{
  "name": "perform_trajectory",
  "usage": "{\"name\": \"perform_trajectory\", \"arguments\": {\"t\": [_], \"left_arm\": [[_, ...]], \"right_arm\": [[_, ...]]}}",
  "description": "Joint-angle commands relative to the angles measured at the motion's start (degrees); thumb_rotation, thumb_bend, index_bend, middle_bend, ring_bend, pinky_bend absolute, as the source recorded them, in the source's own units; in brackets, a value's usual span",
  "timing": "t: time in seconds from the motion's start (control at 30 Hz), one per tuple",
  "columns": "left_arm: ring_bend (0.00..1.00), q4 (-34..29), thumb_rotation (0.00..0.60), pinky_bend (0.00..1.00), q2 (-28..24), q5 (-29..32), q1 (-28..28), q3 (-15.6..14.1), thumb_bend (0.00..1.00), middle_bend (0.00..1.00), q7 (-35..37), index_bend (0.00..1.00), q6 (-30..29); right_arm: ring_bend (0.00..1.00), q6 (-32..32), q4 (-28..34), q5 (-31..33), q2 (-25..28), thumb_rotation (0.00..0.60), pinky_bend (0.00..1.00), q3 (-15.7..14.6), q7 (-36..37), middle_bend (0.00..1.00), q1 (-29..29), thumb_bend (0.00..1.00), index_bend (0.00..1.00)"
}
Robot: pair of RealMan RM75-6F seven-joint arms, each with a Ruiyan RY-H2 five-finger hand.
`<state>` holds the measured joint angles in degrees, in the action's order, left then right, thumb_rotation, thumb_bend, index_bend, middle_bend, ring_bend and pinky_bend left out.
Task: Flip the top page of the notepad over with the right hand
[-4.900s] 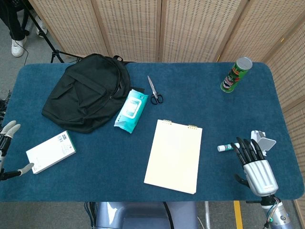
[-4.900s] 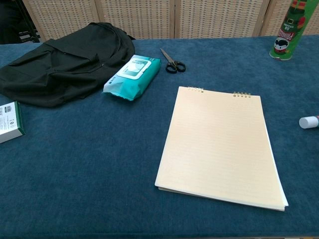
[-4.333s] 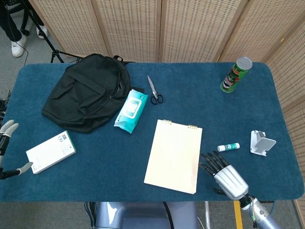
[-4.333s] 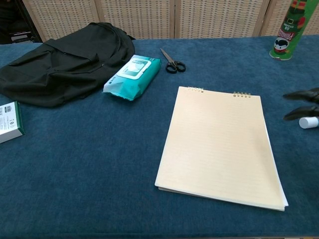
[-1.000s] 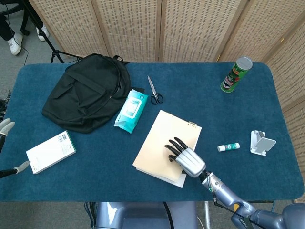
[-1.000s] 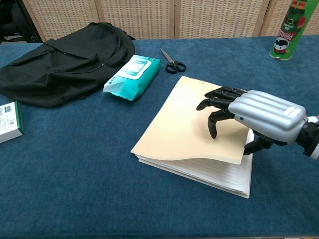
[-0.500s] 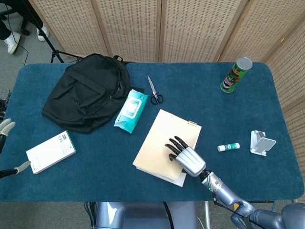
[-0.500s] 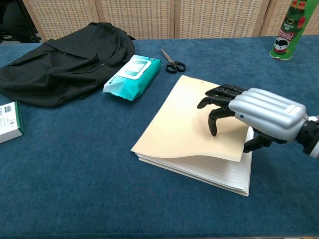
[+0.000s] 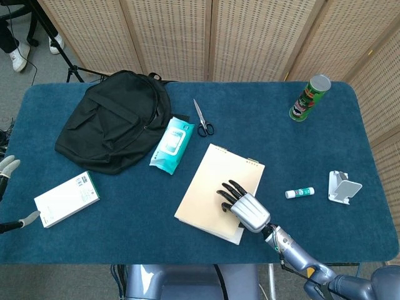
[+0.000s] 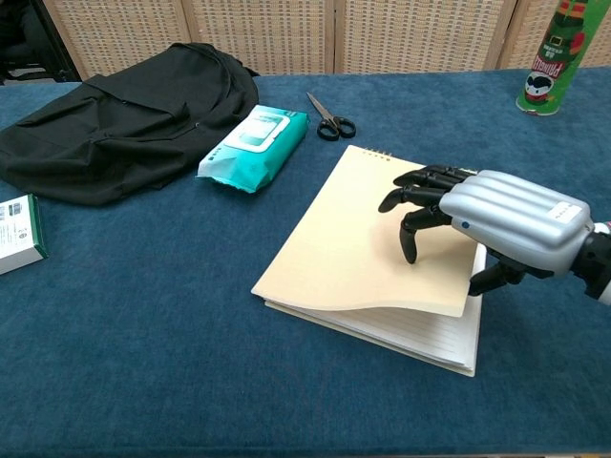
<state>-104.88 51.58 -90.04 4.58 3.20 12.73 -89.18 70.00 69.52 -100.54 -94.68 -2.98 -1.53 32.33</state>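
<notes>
Nearest the robot, the right hand sits over the near right part of the notepad, fingers curled down with their tips on the top page and the thumb at the page's right edge. That edge and the near edge are bowed up off the lined sheets below, visible in the chest view; whether the thumb is under the sheet and pinching it cannot be told from either view. The fingertip pressure appears to be sliding the sheet leftward to buckle it free of the stack, a likely preparation for turning it about the spiral binding at the notepad's far edge.

Left of the notepad, at the near left table edge, lie a white and green box and the left hand, only partly in frame with its fingers spread and holding nothing. Right of the notepad are a glue stick and a white stand, well clear of the page's swing.

Beyond the notepad's far left corner lie a teal wipes pack and scissors; further left sits a black backpack. A green can stands upright near the far right corner of the blue table.
</notes>
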Motion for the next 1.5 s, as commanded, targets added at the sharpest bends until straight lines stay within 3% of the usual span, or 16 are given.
{"name": "perform_trajectory", "arguments": {"t": [0.03, 0.53, 0.77, 0.97, 1.2, 1.5], "left_arm": [[0.00, 0.0, 0.600, 0.00, 0.0, 0.0, 0.0, 0.0, 0.00, 0.00, 0.0, 0.00, 0.0], [0.00, 0.0, 0.600, 0.00, 0.0, 0.0, -0.1, -0.1, 0.00, 0.00, -0.3, 0.00, -0.1], [0.00, -0.2, 0.600, 0.00, 0.2, -0.2, -0.1, -0.1, 0.00, 0.00, -0.9, 0.00, -0.1], [0.00, -0.3, 0.600, 0.00, 0.2, 0.0, 0.0, -0.1, 0.00, 0.00, -0.9, 0.00, 0.1], [0.00, 0.0, 0.600, 0.00, -0.2, 0.1, 0.0, -0.1, 0.00, 0.00, 0.3, 0.00, 0.1], [0.00, 0.3, 0.600, 0.00, -0.6, -0.2, -0.1, -0.2, 0.00, 0.00, 1.6, 0.00, 0.1]], "right_arm": [[0.07, -0.1, 0.7, -0.3, 0.5, 0.600, 0.06, -0.4, 0.0, 0.18, 0.1, 0.85, 0.80], [0.07, 0.7, 7.5, -2.4, 5.6, 0.600, 0.06, -2.5, 2.5, 0.19, 0.4, 0.88, 0.81], [0.07, 0.7, 11.7, -1.6, 7.2, 0.600, 0.06, -1.9, 4.8, 0.20, 0.5, 0.88, 0.81], [0.07, -3.9, 13.7, 8.5, 5.9, 0.600, 0.06, 4.1, 6.0, 0.20, 1.3, 0.88, 0.81], [0.07, -7.1, 13.7, 24.6, 4.3, 0.600, 0.06, 14.0, 2.8, 0.20, 1.8, 0.88, 0.81], [0.07, -7.7, 12.8, 39.0, 3.4, 0.600, 0.06, 20.8, -1.9, 0.20, 1.5, 0.88, 0.82]]}}
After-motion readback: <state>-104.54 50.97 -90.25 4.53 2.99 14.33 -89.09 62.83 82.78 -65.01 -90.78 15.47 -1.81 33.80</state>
